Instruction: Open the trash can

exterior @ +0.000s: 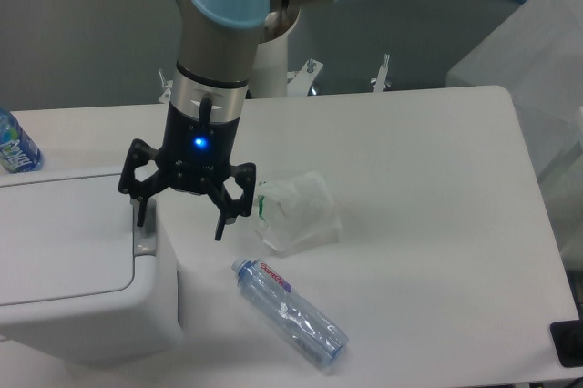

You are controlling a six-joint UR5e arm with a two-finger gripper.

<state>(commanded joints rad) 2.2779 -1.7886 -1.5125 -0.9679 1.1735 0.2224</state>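
Trash can (77, 270) sits at the near left corner of the table (428, 188), lid down, with its grey push tab (144, 238) on the right-hand lid edge. Directly above that edge hangs the pincer (179, 217), fingers spread wide and holding nothing. Its left finger (140, 210) looks just over the tab, so pressing it likely calls for a short straight drop.

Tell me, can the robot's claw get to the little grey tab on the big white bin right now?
Probably yes. The open gripper hangs right at the grey tab on the trash can lid's edge, with nothing between them.
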